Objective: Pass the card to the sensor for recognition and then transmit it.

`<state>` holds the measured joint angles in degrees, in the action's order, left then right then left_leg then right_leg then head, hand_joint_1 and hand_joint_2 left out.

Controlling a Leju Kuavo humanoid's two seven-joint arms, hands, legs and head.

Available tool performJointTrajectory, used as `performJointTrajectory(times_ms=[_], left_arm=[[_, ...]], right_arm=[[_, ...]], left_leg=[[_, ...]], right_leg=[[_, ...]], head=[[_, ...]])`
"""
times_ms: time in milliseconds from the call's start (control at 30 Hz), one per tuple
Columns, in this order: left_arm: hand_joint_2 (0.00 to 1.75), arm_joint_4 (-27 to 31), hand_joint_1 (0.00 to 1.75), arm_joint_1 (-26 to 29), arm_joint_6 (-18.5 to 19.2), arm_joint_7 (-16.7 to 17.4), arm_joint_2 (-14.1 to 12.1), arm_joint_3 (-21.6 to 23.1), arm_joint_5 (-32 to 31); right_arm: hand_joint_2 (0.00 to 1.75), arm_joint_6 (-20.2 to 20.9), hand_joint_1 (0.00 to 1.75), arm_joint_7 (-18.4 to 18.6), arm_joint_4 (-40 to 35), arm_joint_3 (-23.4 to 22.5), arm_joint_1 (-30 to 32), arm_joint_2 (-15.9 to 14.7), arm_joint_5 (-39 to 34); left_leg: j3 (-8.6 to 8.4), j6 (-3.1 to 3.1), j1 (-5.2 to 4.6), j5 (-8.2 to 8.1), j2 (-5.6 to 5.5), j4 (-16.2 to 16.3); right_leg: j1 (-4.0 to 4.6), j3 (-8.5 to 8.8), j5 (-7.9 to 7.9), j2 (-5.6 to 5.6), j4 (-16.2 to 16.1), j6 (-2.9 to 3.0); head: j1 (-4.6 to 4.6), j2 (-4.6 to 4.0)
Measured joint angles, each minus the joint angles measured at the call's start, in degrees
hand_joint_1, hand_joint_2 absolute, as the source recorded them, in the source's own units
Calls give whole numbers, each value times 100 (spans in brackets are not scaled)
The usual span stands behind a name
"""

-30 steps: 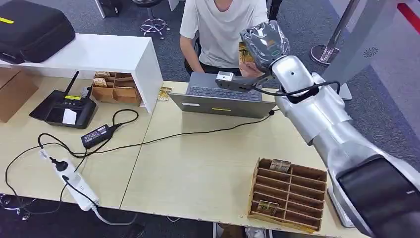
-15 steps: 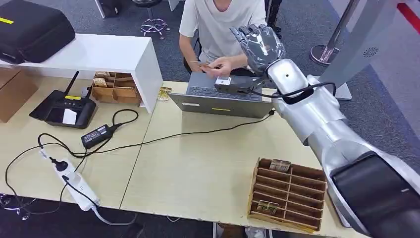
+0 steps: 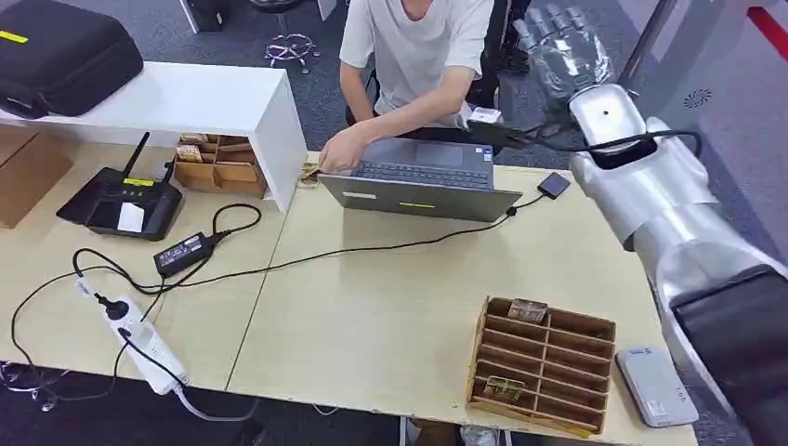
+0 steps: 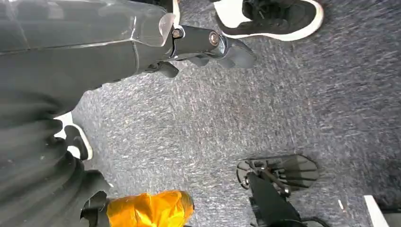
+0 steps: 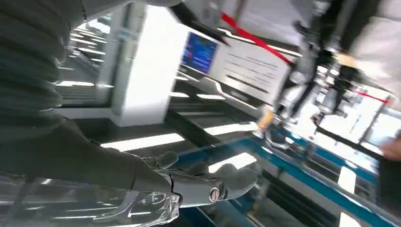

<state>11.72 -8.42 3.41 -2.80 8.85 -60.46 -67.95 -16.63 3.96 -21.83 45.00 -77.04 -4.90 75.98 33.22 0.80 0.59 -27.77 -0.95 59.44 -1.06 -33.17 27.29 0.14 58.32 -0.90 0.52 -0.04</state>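
— Right hand (image 3: 558, 42)? 
— Raised beyond the laptop (image 3: 423, 177), fingers spread, holding nothing (wrist view confirms).
— Card? 
— Can't tell; person's hand (image 3: 339, 153) well left of it, at table edge.
— Left hand (image 4: 208, 45)? 
— Hanging over carpet, fingers apart, empty.

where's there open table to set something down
The widest bare patch is mid-table, between the laptop and the wooden divider tray, crossed only by a black cable. The left side is crowded with the power strip, adapter and router.
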Motion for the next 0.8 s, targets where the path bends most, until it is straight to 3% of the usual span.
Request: performJointTrajectory(times_ms=[267,300,333,367,567,800], left_arm=[[175,0,0,52,-28,4,-72,-48,37],[175,0,0,62,-37,9,-81,-52,37],[175,0,0,71,-52,22,-85,-59,37],[175,0,0,78,-70,22,-87,-68,37],[175,0,0,97,-94,92,-96,-79,44],[175,0,0,97,-120,109,-107,-79,52]], right_arm=[[175,528,0,703,417,-105,-183,-1179,131],[0,557,0,758,446,-120,-183,-1314,131],[0,607,0,851,480,-148,-183,-1465,131],[175,677,0,971,516,-179,-182,-1611,140],[175,1498,0,1651,712,-258,-133,-2350,234],[175,2135,0,2076,856,-450,310,-3044,153]], left_leg=[[11,-10,-1,-7,-5,15],[14,-10,-1,-7,-7,15],[15,-11,-1,-7,-7,15],[15,-12,-1,-8,-6,16],[17,-14,-2,-10,-5,16],[16,-16,-1,-11,-1,16]], right_leg=[[0,-3,-2,-7,-6,-4],[0,-3,-2,-8,-6,-4],[0,-5,-2,-7,-6,-4],[0,-6,-2,-7,-6,-4],[-1,-9,-2,-6,-8,-5],[0,-11,-2,-1,-7,-5]], head=[[2,0],[2,0],[0,0],[4,0],[2,0],[0,0]])
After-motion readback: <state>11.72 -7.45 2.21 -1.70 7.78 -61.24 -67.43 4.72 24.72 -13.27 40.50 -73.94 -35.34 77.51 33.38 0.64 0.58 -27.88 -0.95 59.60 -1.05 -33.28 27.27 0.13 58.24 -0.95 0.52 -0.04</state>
